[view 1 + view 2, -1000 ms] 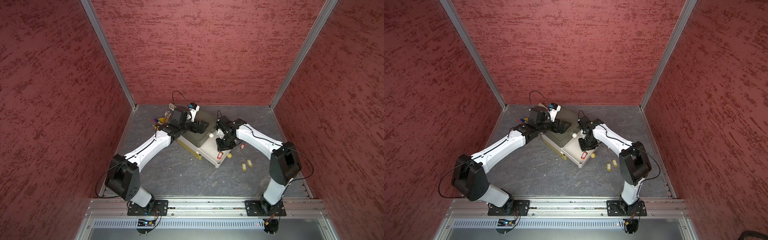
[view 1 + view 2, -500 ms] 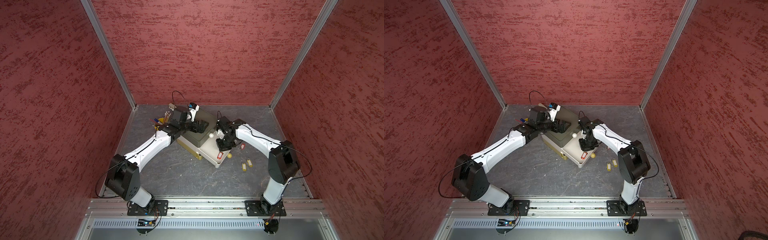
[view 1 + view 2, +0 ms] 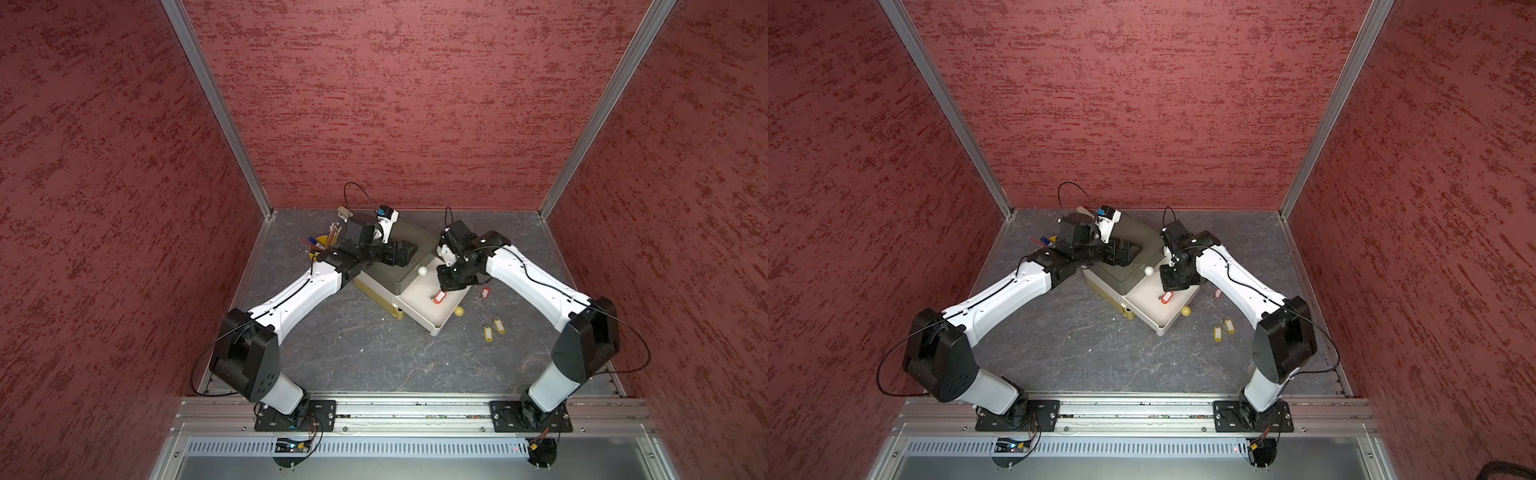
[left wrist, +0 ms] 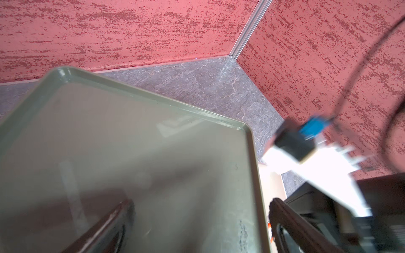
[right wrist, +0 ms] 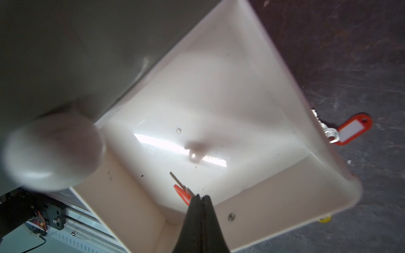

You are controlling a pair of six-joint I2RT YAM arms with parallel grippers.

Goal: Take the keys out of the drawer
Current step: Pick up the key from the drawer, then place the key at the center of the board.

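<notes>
Two fingers (image 5: 191, 221) of the right gripper (image 5: 200, 197) now lie pressed flat together, where a second ago they stood apart; the arm itself is rising fast. Their tips are well above the open drawer's floor, toward its front wall, right at the red-tagged key (image 5: 183, 192). The tag's end runs in under them and the metal blade sticks out past it. Whether the tag is truly nipped or only touched, I cannot tell; with almost no gap between the pads, the catch may be thin or missed.

Outward from there, a second red-tagged key (image 3: 485, 292) lies on the surface just outside the drawer's side wall. Two yellow-tagged keys (image 3: 488, 333) lie a little farther out, not far from the drawer. No black-tagged keys show.

On the cabinet (image 3: 395, 262), the left gripper (image 4: 201, 202) stays spread wide on the olive top, holding nothing.

The closing looks like the grasp on the one key still visible in the drawer. The lift now under way will show whether it comes along. The drawer's back part is hidden, so more keys may remain.
</notes>
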